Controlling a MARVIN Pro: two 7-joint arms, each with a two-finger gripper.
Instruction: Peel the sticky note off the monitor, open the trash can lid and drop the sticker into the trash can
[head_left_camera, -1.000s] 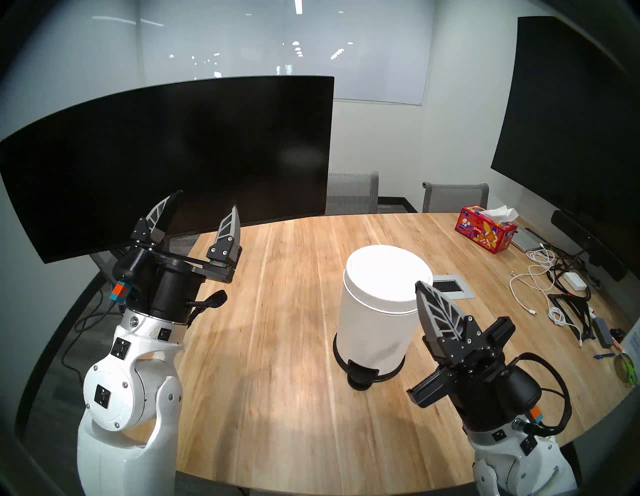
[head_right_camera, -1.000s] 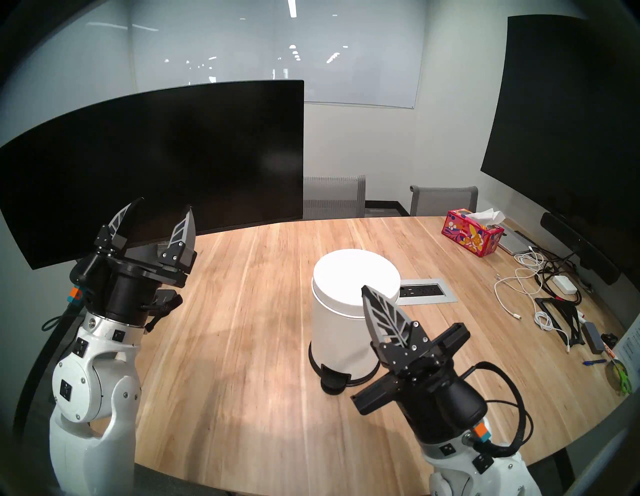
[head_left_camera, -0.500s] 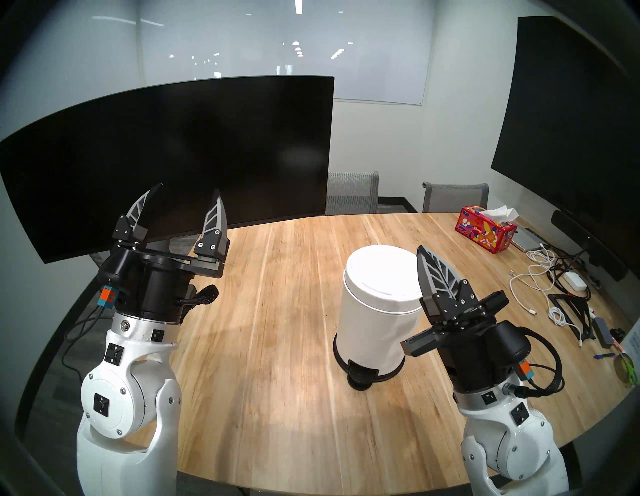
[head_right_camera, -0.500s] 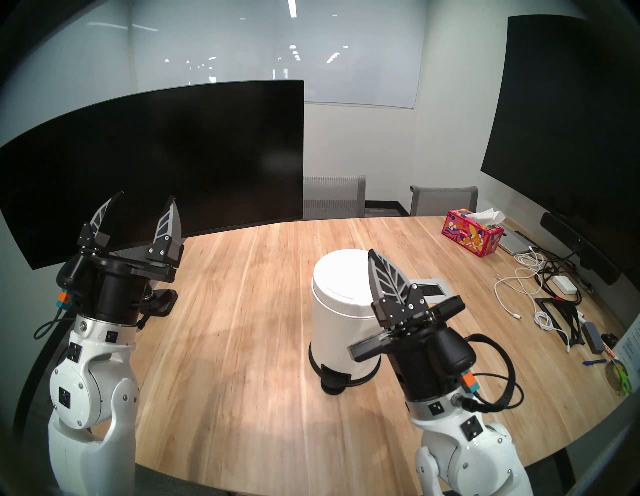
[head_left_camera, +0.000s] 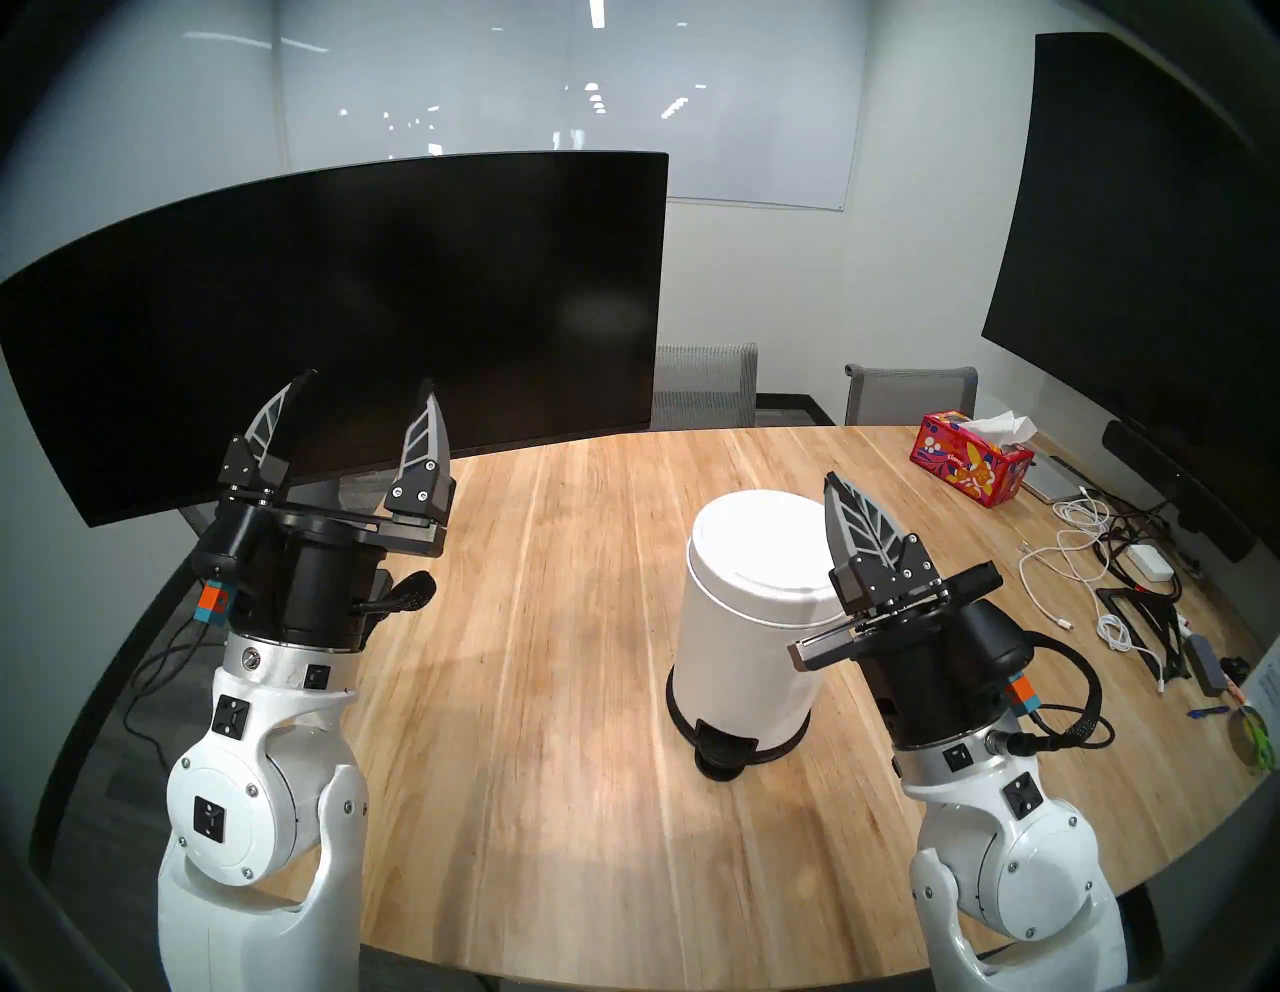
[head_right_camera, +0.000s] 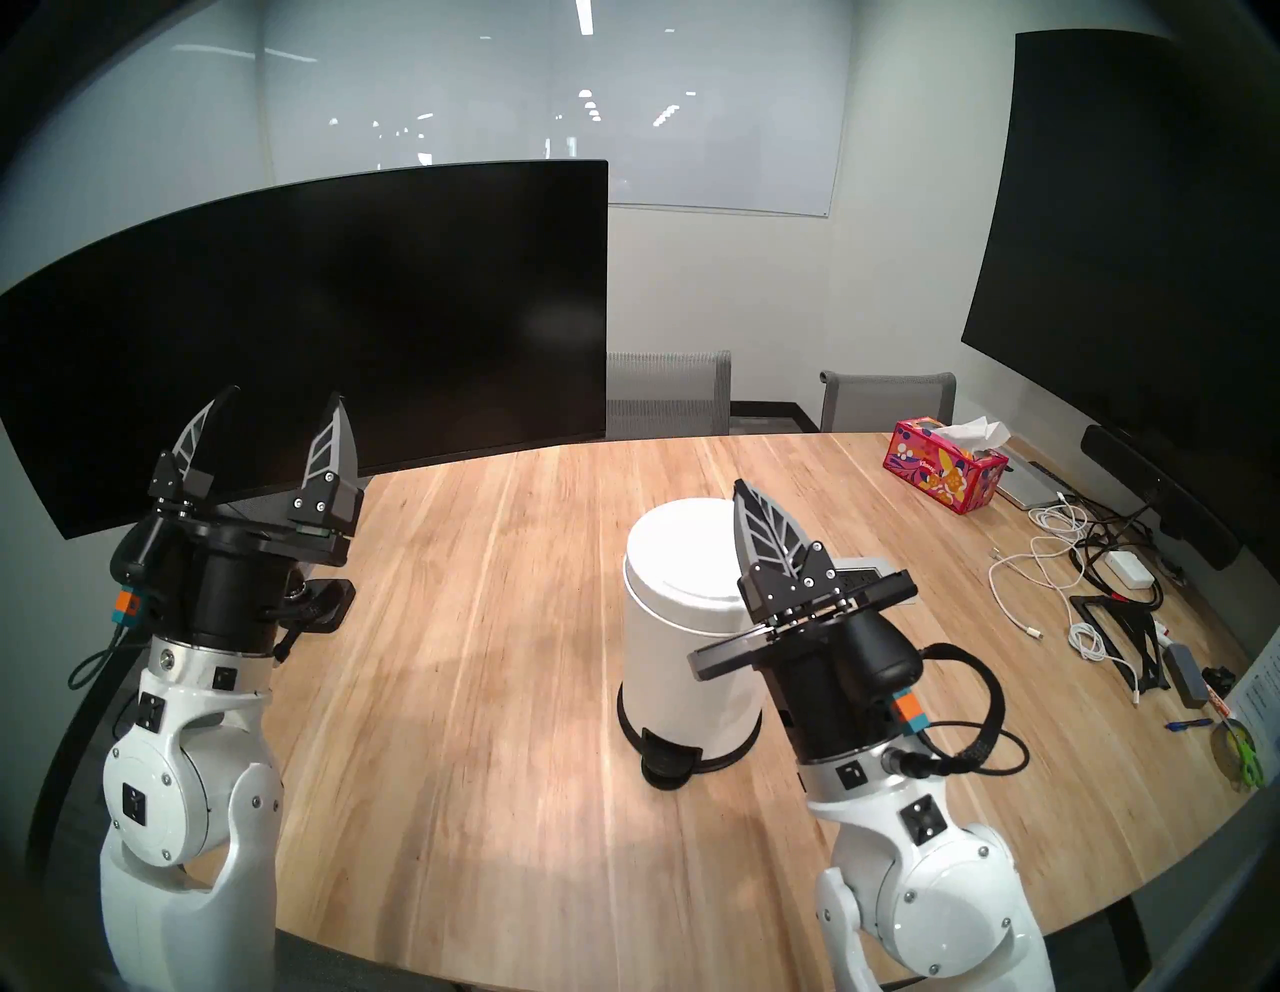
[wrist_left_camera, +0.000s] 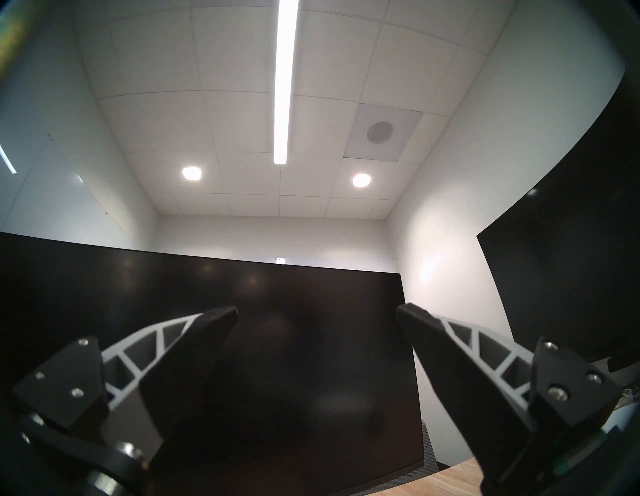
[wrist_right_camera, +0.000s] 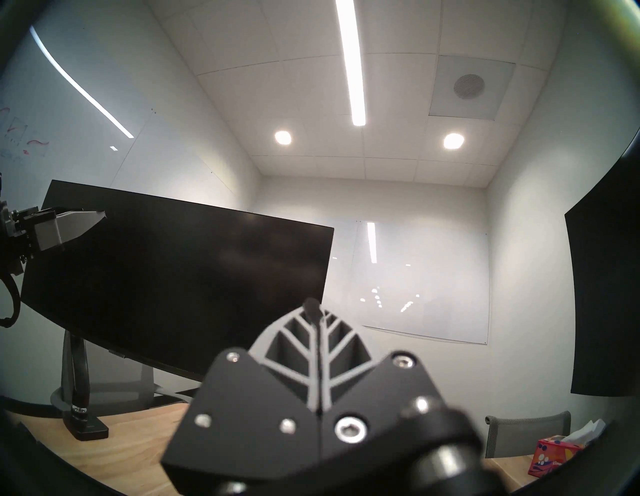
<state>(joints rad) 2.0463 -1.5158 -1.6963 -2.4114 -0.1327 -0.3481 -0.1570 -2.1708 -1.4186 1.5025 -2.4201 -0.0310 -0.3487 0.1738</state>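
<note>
You had a pale wooden tabletop (head_left_camera: 554, 693) in a small white-walled room. Your left gripper (head_left_camera: 367, 395) stood wide, empty, tips raised just before the monitor (head_left_camera: 346, 312). Your right gripper (head_left_camera: 830, 485) was pressed together, empty, beside the trash can (head_left_camera: 741, 651), whose trash can lid (head_left_camera: 762, 540) sat down. Only your right wrist view showed the monitor's jointed arm (wrist_right_camera: 74, 377). No view showed the sticker.

A ceiling light strip (wrist_left_camera: 286, 83) and two round downlights are lighting the room evenly, glaring on the whiteboard (head_left_camera: 568, 104). Fisheye distortion is bending edges inside a dark rim; soft shadows are falling on the worktop (head_left_camera: 554, 693).
</note>
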